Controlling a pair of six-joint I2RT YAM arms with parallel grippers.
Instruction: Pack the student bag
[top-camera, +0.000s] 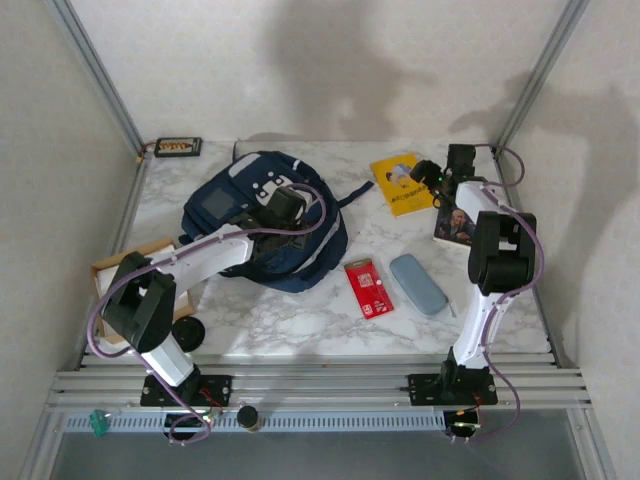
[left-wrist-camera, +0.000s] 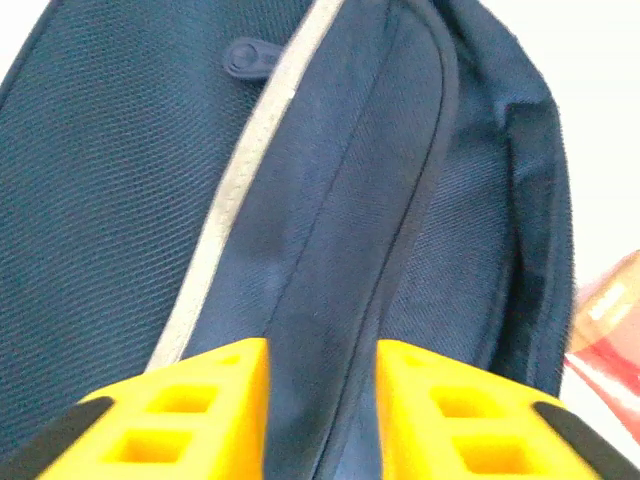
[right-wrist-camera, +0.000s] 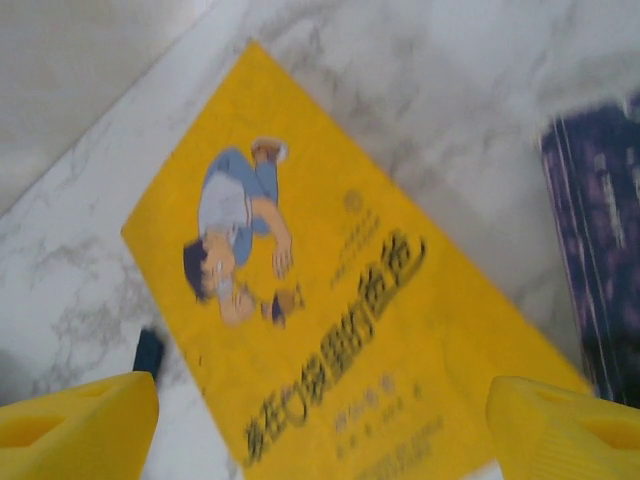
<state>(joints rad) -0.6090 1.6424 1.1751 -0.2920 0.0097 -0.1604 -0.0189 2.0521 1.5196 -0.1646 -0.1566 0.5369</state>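
Note:
The student bag (top-camera: 240, 205), a big navy backpack with grey patches and a pale stripe, lies at the table's left centre. My left gripper (top-camera: 287, 205) hovers over its right half. In the left wrist view the left gripper (left-wrist-camera: 322, 350) is open, and a seam of the student bag (left-wrist-camera: 330, 200) runs between the yellow fingers (left-wrist-camera: 210, 400) without being pinched. My right gripper (top-camera: 425, 176) stands at the back right over a yellow book (top-camera: 398, 182). Its jaws (right-wrist-camera: 320, 385) are wide open just above the yellow book (right-wrist-camera: 330, 300), with nothing between them.
A dark book (top-camera: 455, 226) lies right of the yellow one, its edge visible as the dark book (right-wrist-camera: 600, 250). A red booklet (top-camera: 368, 288) and a grey-blue case (top-camera: 418, 284) lie front centre. A cardboard box (top-camera: 115, 270) and a black disc (top-camera: 187, 332) sit at the left edge.

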